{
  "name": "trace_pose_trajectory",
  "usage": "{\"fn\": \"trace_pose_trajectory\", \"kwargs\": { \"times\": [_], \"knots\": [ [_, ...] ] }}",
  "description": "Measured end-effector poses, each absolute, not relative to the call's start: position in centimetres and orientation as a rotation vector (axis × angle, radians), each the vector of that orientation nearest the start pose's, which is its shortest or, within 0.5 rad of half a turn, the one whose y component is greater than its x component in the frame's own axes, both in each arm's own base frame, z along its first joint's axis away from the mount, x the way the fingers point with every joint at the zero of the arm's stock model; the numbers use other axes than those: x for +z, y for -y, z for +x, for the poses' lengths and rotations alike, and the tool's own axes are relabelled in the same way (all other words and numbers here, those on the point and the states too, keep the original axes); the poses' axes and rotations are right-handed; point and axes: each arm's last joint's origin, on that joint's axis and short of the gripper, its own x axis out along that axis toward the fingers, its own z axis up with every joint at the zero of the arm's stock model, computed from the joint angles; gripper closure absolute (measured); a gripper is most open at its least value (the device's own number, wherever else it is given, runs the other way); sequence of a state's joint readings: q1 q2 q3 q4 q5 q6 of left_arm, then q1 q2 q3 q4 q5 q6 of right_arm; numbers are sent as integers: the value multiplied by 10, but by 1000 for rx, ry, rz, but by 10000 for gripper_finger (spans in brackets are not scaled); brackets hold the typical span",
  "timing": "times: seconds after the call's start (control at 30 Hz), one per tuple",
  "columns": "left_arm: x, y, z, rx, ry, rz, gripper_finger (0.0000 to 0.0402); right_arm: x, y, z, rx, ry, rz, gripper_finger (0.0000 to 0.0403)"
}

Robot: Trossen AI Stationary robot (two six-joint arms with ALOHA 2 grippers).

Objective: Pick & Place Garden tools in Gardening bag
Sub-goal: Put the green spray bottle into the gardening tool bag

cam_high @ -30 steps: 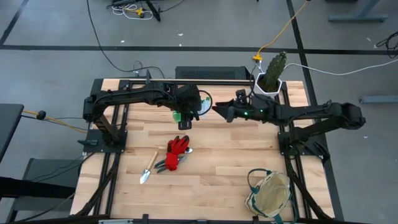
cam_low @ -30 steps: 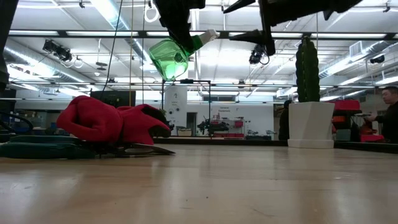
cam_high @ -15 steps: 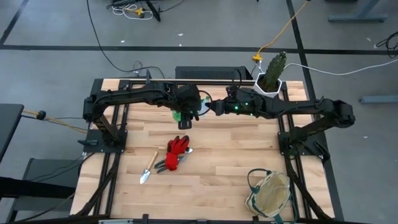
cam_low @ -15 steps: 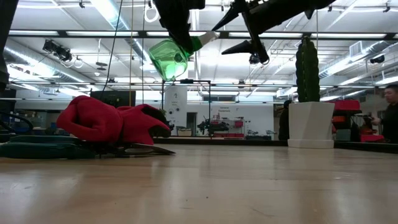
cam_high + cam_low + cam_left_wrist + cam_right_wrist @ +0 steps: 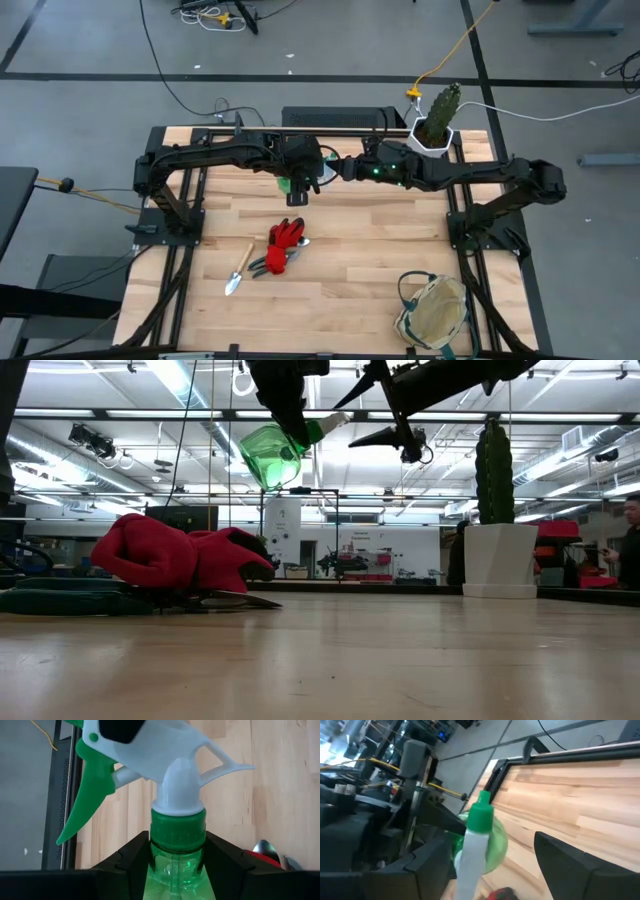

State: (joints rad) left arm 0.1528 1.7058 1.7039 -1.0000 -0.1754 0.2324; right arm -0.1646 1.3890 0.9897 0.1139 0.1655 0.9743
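The green-and-white spray bottle (image 5: 287,186) hangs in the air over the far middle of the table, with my left gripper (image 5: 177,865) shut on it. It is tilted, with its green body (image 5: 268,452) low and its white spray head (image 5: 333,420) toward my right arm. My right gripper (image 5: 495,870) is open and comes in nearly level from the table's right. Its two fingers (image 5: 570,860) stand on either side of the spray head (image 5: 470,852), and I see no touch. The gardening bag (image 5: 435,312) lies on the table at the near right corner. My left gripper pinches the bottle's green neck (image 5: 176,852) between its two fingers, just under the ribbed green collar. The fingers come slanting down from the table's left and lie across the bottle. The bottle is lifted clear of the table, tilted, with its head beyond the fingertips.
Red gloves (image 5: 285,237), dark-handled pruners (image 5: 262,266) and a wooden-handled trowel (image 5: 238,270) lie together at the near middle. A cactus in a white pot (image 5: 437,118) stands at the far right corner. A person (image 5: 628,550) stands in the room beyond.
My right gripper has moved toward the table's left, up to the spray bottle, and has rolled somewhat. Its open fingers now stand around the spray head. The bottle has stayed where it was.
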Motion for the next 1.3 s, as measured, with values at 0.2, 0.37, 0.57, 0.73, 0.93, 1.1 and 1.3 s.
{"fn": "trace_pose_trajectory", "kwargs": {
  "times": [0.2,0.37,0.57,0.73,0.93,1.1,1.3],
  "knots": [
    [344,-59,347,196,-1039,229,230,290,57,314,-446,-106,970,120],
    [344,-59,347,197,-1039,229,230,289,57,316,-442,-97,970,120],
    [344,-59,347,197,-1039,229,230,289,58,319,-435,-83,971,122],
    [344,-59,347,198,-1039,229,230,288,58,319,-435,-84,971,147],
    [344,-60,347,208,-1040,234,230,289,58,319,-428,-80,964,195],
    [343,-60,347,222,-1051,243,230,289,57,319,-404,-93,958,225],
    [341,-60,343,232,-1101,269,230,289,57,319,-404,-94,951,226]
  ]
}}
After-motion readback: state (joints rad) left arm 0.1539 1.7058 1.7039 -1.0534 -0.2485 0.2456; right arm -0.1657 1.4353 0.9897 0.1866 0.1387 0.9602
